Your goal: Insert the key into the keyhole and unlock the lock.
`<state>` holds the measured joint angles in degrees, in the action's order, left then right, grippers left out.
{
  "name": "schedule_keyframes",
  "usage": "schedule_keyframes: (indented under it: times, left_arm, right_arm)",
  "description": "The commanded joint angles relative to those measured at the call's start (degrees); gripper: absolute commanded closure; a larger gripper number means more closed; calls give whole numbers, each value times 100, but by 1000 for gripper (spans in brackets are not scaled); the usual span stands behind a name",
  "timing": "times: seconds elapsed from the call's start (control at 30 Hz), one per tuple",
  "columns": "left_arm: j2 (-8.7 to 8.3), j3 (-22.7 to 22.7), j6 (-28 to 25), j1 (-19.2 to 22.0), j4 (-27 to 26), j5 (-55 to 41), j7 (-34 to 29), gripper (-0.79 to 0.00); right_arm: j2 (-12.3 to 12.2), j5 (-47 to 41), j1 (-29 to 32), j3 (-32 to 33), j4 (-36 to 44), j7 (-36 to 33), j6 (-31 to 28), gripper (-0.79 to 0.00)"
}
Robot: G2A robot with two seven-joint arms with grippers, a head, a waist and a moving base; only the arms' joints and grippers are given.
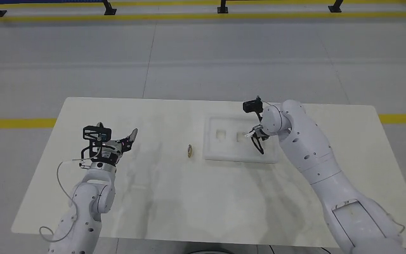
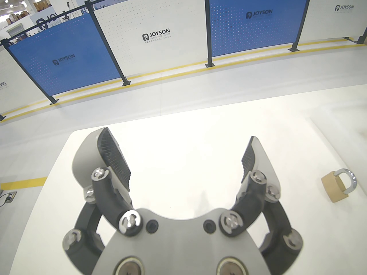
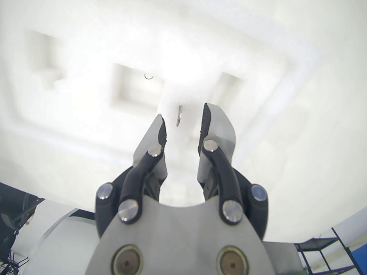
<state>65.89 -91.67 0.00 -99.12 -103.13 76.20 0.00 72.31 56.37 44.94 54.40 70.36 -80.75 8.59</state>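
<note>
While the right gripper (image 3: 183,113), jaws apart, straddles a thin silver key (image 3: 179,115) upright in the white foam tray (image 1: 241,156), the brass padlock (image 1: 189,150) lies beside that tray, toward the left gripper (image 2: 180,137), jaws apart too.

Left arm (image 1: 89,197): enters the top view from 7 o'clock, forearm angled toward 1 o'clock.
Left gripper (image 2: 186,155): fingers spread wide, pointing toward 2 o'clock.
Right arm (image 1: 311,159): enters from 5 o'clock, reaching toward 10 o'clock.
Right gripper (image 3: 183,115): tilted downward, fingers narrowly parted.
</note>
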Motion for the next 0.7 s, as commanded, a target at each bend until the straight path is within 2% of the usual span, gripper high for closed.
schedule_keyframes:
  times: [0.0, 0.4, 0.5, 0.57, 0.67]
  left_arm:
    - [0, 0, 0, 0, 0, 0, 0, -785]
    - [0, 0, 0, 0, 0, 0, 0, -785]
    - [0, 0, 0, 0, 0, 0, 0, -785]
    - [0, 0, 0, 0, 0, 0, 0, -785]
    - [0, 0, 0, 0, 0, 0, 0, -785]
  right_arm:
    - [6, -3, -6, -4, -3, 22, 3, -296]
    - [66, -59, -114, -86, -128, 18, -33, -292]
    - [88, -78, -147, -129, -182, 22, -52, -237]
    - [103, -87, -169, -154, -215, 38, -63, -160]
    - [119, -105, -199, -176, -265, 42, -86, -132]
